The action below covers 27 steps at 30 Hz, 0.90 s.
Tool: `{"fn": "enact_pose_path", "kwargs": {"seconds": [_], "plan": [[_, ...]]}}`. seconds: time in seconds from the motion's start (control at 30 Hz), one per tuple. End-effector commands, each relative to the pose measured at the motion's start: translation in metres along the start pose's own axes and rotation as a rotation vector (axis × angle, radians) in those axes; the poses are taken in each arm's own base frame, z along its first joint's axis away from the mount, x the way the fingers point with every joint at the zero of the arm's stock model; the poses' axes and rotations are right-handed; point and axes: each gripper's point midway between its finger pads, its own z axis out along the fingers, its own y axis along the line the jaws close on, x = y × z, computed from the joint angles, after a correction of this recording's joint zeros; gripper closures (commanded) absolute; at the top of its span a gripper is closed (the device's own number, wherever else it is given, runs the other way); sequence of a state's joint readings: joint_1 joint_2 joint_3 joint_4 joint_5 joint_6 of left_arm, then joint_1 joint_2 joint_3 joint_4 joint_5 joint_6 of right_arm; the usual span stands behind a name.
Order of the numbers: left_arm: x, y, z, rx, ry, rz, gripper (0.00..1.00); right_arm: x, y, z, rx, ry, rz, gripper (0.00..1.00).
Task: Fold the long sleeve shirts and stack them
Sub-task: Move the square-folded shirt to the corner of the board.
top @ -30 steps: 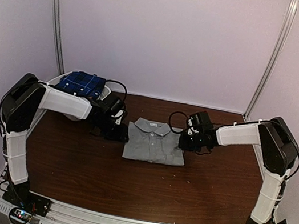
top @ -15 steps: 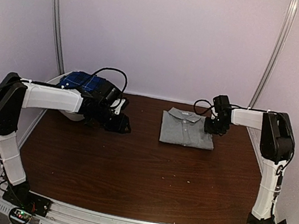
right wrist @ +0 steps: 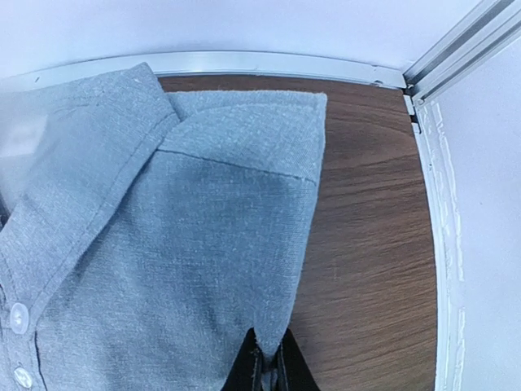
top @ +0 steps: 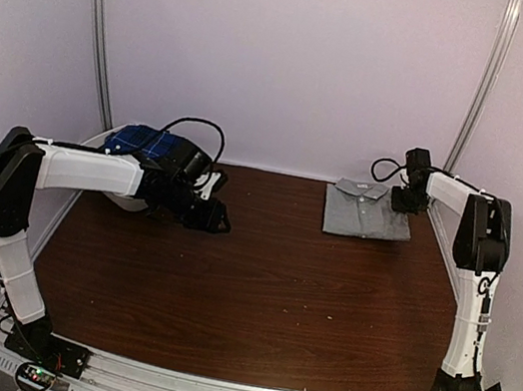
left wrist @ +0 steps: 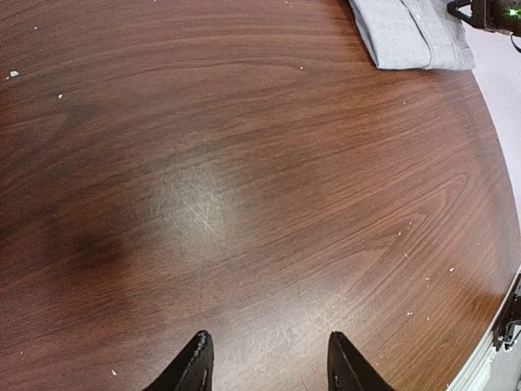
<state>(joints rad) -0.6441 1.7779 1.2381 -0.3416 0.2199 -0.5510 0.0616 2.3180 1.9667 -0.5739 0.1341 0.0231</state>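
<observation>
Where the task stands: early, by my reading; one shirt is folded and at least one is not yet begun.
Grey shirt [top: 368, 212]: folded into a neat rectangle, collar up and button front showing, flat on the table [top: 256, 286] at its far right corner, near the back wall and the right-hand rail.
Plaid shirt [top: 144, 142]: dark blue with white lines, heaped unfolded in the white basket [top: 99, 140] at the far left; whether one garment or several lie there cannot be told.
Stack: none yet; the grey shirt lies alone, seemingly placed as the base for a pile.
Left to do: take out the plaid cloth, fold it, lay it on the grey shirt.
Right gripper [right wrist: 267, 358]: fingers pinched together on the right edge of the grey shirt's fold, a little above the table.
Left gripper [left wrist: 269, 352]: jaws about half apart, holding nothing, hanging over bare wood just beside the basket.
Brands and writing: none legible; a pale patch inside the grey collar may be a label, too blurred to read.
Buttons [right wrist: 18, 316]: small, white, unmarked.
</observation>
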Motion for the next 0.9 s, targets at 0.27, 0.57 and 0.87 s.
{"fn": "enact_pose_path", "kwargs": {"seconds": [0.27, 0.57, 0.87], "plan": [[-0.011, -0.010, 0.002, 0.042, -0.008, 0.016, 0.51, -0.018, -0.044, 0.012, 0.125, 0.001, -0.055, 0.87], [-0.017, -0.011, 0.005, 0.043, -0.015, 0.000, 0.52, -0.026, -0.046, 0.015, 0.145, -0.011, -0.033, 0.71], [-0.037, -0.016, 0.002, 0.035, -0.069, 0.002, 0.50, -0.036, -0.022, -0.030, 0.046, -0.093, 0.056, 0.21]]}}
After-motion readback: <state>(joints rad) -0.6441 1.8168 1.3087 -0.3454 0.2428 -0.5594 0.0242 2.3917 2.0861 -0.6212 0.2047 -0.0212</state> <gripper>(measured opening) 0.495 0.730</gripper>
